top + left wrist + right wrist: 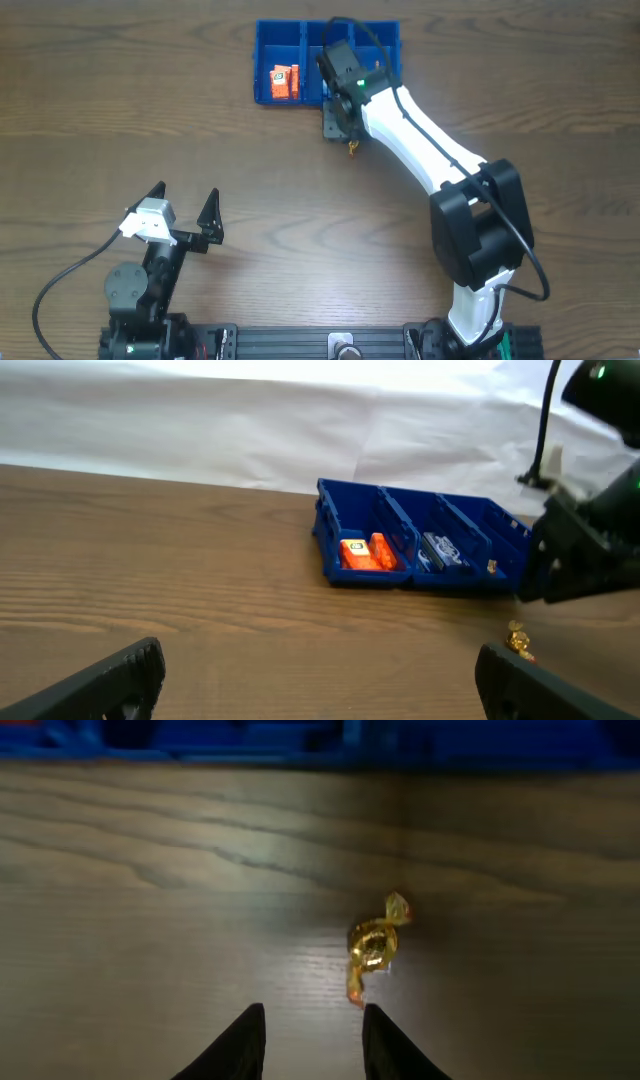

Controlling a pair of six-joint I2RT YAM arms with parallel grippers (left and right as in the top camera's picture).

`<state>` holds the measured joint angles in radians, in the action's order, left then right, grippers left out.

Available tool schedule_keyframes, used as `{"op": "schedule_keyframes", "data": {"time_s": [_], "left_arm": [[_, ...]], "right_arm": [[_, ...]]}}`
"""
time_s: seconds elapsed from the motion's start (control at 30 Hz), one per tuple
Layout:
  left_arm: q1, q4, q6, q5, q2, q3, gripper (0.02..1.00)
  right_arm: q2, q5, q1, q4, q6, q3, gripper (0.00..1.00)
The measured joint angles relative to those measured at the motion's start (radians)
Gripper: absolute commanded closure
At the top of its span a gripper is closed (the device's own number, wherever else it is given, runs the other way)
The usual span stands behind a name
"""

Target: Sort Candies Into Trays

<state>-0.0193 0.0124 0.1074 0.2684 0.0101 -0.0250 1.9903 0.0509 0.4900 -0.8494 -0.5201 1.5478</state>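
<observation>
Gold-wrapped candy [373, 945] lies on the table [150, 920] just ahead of the right end effector [312, 1015]. It is in line with one finger rather than centred between the two, and the blue tray [258, 60] is a little beyond. That end effector is parted narrowly and holds nothing. Coming down on this line, I judge one finger would land on the candy and skid it away, or nip only a twisted tail that slips out mid-carry. The candy is small and round, in shiny crinkled foil with twisted ends. The left end effector [185, 192], wide open and empty, sits well apart.
</observation>
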Motion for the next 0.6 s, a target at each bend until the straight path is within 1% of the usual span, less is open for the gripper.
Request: {"op": "schedule_keyframes", "data": {"time_s": [0.27,0.6], "left_arm": [[0.0,0.0,0.0,0.0,0.0,0.0,0.023],[0.0,0.0,0.0,0.0,0.0,0.0,0.02]], "right_arm": [[0.008,0.017,-0.001,0.093,-0.029,-0.106,0.673],[0.037,0.034,-0.009,0.134,-0.044,-0.125,0.671]]}}
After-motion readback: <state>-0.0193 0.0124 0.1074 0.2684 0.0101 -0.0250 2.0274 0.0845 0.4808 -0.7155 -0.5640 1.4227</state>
